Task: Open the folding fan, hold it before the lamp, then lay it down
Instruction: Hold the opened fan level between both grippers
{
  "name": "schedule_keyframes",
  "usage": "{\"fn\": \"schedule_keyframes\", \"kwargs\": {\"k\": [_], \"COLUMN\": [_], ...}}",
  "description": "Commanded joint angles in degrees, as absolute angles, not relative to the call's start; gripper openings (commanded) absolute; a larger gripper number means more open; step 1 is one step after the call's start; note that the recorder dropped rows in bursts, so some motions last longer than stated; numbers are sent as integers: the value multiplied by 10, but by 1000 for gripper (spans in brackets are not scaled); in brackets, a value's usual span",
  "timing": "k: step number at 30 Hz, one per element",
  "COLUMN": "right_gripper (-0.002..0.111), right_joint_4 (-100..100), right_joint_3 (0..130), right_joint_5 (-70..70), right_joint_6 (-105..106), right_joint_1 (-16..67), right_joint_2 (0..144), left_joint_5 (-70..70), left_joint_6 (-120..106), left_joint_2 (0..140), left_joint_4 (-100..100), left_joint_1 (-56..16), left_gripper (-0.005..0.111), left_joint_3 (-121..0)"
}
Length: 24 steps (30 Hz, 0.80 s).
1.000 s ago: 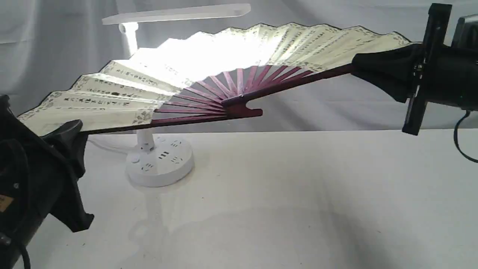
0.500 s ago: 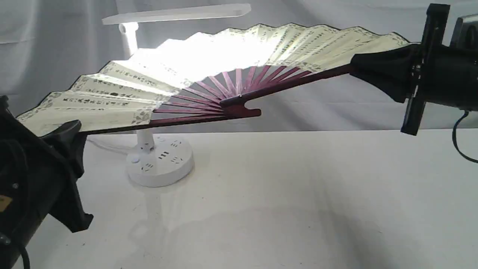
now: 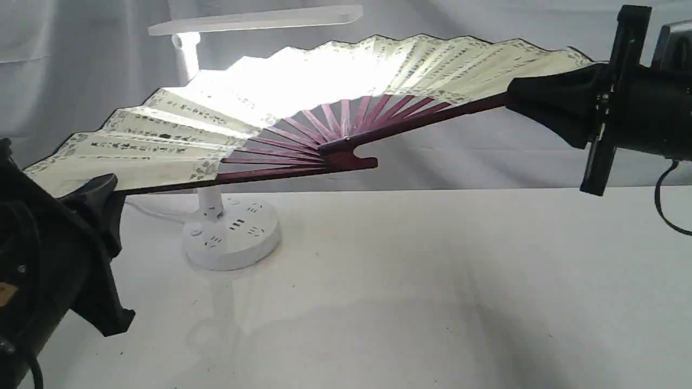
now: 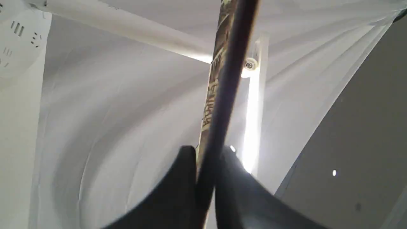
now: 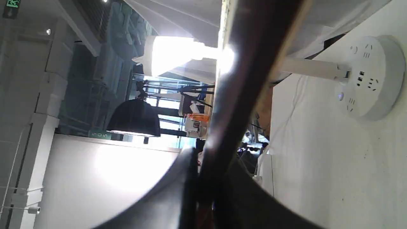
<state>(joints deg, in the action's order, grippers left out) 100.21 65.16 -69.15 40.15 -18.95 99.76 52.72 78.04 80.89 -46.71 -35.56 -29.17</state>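
The folding fan (image 3: 303, 86) is spread fully open and held in the air above the tabletop (image 3: 432, 281), touching nothing below it. In the exterior view its arc runs from about 8 o'clock up to 2 o'clock. The maroon ribs meet at a pivot near the centre, and the cream leaf with its black script fans out toward 12 o'clock.

The left pincer (image 3: 102, 186) is clamped on the outer guard at the 8 o'clock end. The left wrist view shows its two black fingers pressed against either face of the dark guard. The right pincer (image 3: 521, 97) grips the opposite guard at the 2 o'clock end, and the right wrist view shows its fingers closed tight on the wood in the same way.

The lamp (image 3: 232, 237) stands on the tabletop at about 9 o'clock from the centre, just behind the fan. Its round base with sockets is plainly in sight, while the leaf crosses in front of the stem. The bar head reaches out above the fan toward 12 o'clock. The lamp is lit, and the leaf beneath the head glows a washed-out white.

A white cloth (image 3: 81, 65) hangs behind the scene.
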Motion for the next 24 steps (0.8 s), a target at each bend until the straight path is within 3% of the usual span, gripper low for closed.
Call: {"fn": "schedule_keyframes", "kwargs": {"k": [1,24], "right_gripper": [0,0], "right_joint_4": [999,999], "right_joint_3": [651,651], "right_joint_5": [-654,-649], "right_joint_6": [421,422], "right_joint_1": [-199,-199], "right_joint_2": [994,994], "left_joint_5": [586,585], "left_joint_6": [804,804], "left_joint_2": [799,799], "left_joint_4": [-537,-530], "left_joint_1": [-346,-346], "left_gripper": [0,0], "left_joint_3": [-296,-296]}}
